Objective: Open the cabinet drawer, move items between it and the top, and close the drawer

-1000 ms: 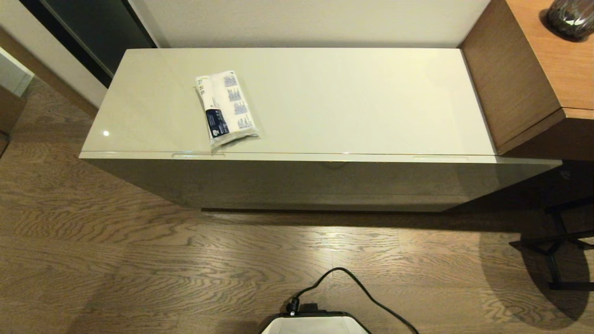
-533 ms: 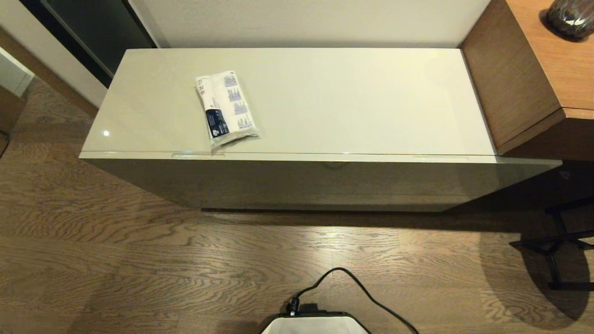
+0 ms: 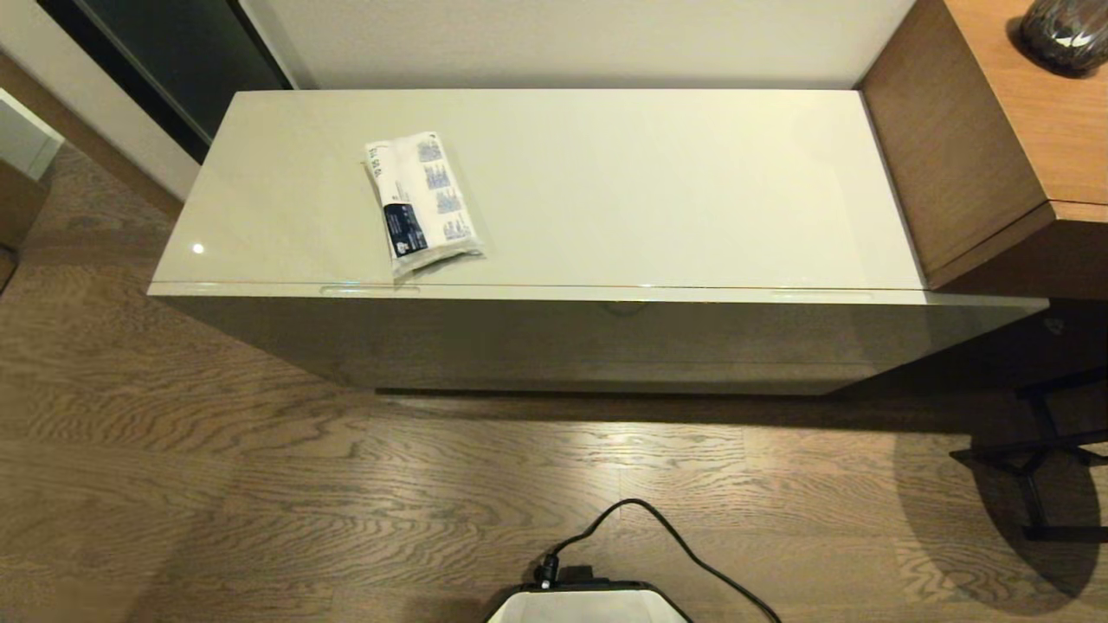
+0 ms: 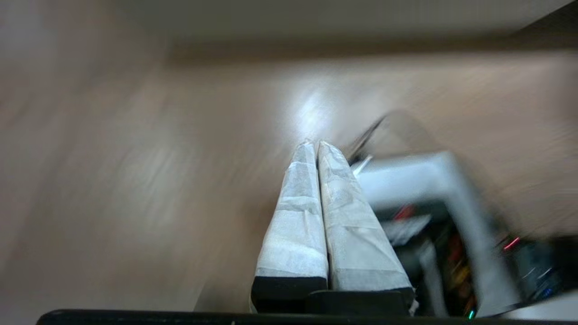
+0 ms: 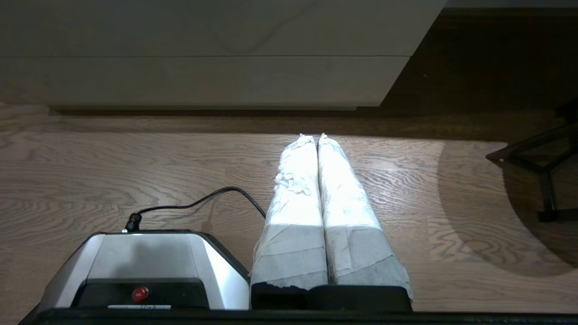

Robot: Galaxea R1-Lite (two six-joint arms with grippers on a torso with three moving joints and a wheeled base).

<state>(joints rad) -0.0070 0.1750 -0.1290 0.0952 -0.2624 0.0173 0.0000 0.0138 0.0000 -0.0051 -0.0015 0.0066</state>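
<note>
both end effectors sit low near the robot's base, well short of the cabinet: the left end effector (image 4: 316, 144) has its padded fingers pressed together on nothing, and the right end effector (image 5: 311, 136) is likewise closed and empty above the wood floor (image 3: 260, 484).

by my reading the task has barely begun. the cabinet drawer (image 3: 606, 333) sits flush and closed, its two recessed slots along the front edge untouched. opening it, swapping items and closing it all remain.

the small white packet (image 3: 421, 201) with blue and dark print lies flat on the top (image 3: 675, 190), toward the robot's left and near the front edge. the drawer's contents are hidden while it is closed, and no slippers are in view. the brown wood desk (image 3: 1021, 130) stands beside the cabinet on the right.
</note>
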